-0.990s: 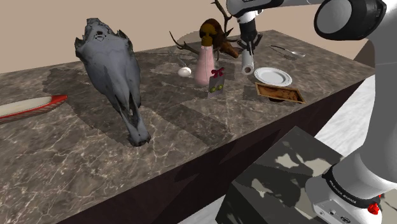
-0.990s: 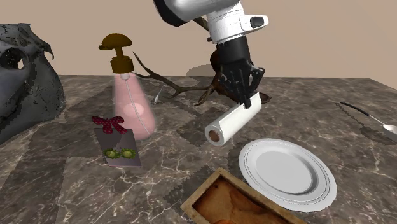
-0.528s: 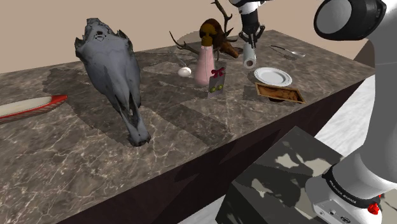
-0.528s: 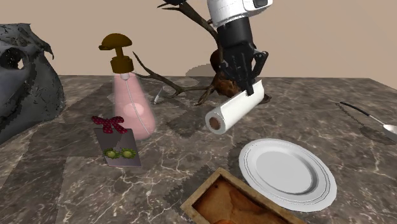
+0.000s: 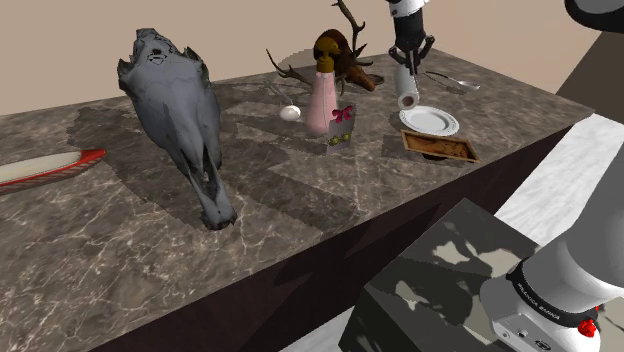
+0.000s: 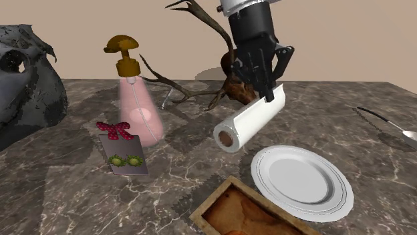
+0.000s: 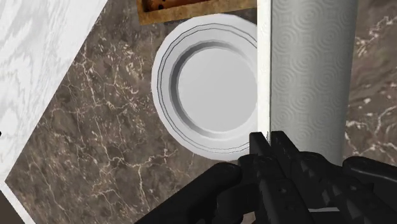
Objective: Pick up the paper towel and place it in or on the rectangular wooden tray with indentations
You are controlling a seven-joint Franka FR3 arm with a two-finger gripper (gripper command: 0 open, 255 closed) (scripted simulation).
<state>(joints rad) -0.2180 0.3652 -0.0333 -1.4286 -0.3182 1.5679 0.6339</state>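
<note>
One paper towel roll (image 6: 250, 123) is up in the air, gripped at its upper end by the black gripper (image 6: 267, 90).

Both fingers are closed tight on the roll. It hangs tilted over the rim of the white plate (image 6: 301, 181), brown core end lowest, clear of the dark marble counter (image 6: 67, 193). The plate's white well is bare. Just beside the plate, toward the counter's front edge, lies the wooden tray (image 6: 240, 213). Its hollow looks brown and mottled, and I cannot tell whether anything lies in it. Seen from the wrist, the counter's edge runs close past the plate, with pale floor (image 7: 38, 76) beyond. On the plate's other side, open marble stretches to a spoon (image 6: 387, 123). Beyond the plate stand a pink pump bottle (image 6: 139, 107) and a dark antler piece (image 6: 228, 85), both near the roll.
</note>
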